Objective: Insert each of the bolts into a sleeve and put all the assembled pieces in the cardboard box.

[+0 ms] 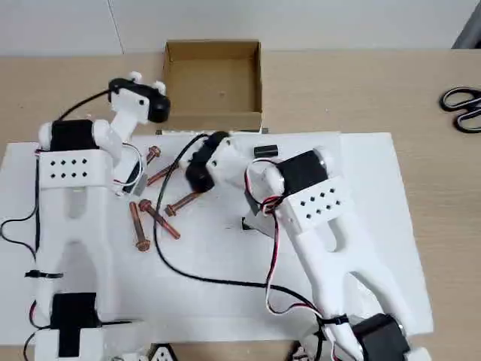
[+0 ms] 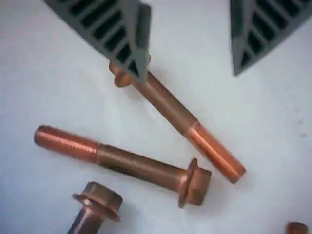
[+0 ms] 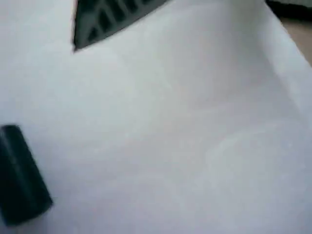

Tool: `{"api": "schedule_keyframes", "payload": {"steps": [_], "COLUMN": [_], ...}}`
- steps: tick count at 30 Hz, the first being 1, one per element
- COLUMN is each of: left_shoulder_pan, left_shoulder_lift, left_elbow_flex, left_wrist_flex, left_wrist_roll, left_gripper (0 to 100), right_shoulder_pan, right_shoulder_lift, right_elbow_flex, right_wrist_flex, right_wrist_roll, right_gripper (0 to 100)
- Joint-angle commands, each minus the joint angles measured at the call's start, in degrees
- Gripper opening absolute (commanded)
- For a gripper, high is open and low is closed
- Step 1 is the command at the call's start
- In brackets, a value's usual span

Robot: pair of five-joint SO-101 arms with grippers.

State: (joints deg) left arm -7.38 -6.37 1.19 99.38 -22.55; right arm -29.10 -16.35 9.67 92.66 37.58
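The left gripper (image 2: 189, 73) is held wide open just above the white sheet (image 1: 368, 162). One finger (image 2: 126, 39) overlaps the head end of a bolt (image 2: 180, 119). A second bolt (image 2: 126, 163) lies beside it, apart. More bolts (image 1: 150, 218) are scattered on the sheet by the left arm (image 1: 75, 165). Whether the right gripper (image 3: 97, 24) is open cannot be told. A black sleeve (image 3: 22, 175) lies near it on the sheet. The box (image 1: 214, 83) stands beyond the sheet. Scissors (image 1: 462, 105) lie on the table (image 1: 338, 83), well apart.
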Motion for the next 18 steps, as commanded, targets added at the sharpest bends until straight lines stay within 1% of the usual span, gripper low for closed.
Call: {"api": "schedule_keyframes", "payload": {"steps": [1, 6, 18], "left_shoulder_pan": [0.09, -0.09, -0.18], "left_shoulder_lift": [-0.35, -0.26, -0.18], "left_elbow_flex": [1.27, 2.24, 3.82], "left_wrist_flex": [0.53, 0.44, 0.44], "left_wrist_roll": [-0.53, -0.53, -0.26], "left_gripper": [11, 11, 11], "right_shoulder_pan": [-0.92, -0.75, -1.01], "right_shoulder_lift": [1.01, 4.35, 15.78], "right_elbow_flex": [0.18, 2.2, 2.55], "right_wrist_flex": [-1.45, -4.88, -12.53], "right_wrist_roll": [4.84, 9.14, 9.58], "right_gripper": [19.1, 19.1, 19.1]}}
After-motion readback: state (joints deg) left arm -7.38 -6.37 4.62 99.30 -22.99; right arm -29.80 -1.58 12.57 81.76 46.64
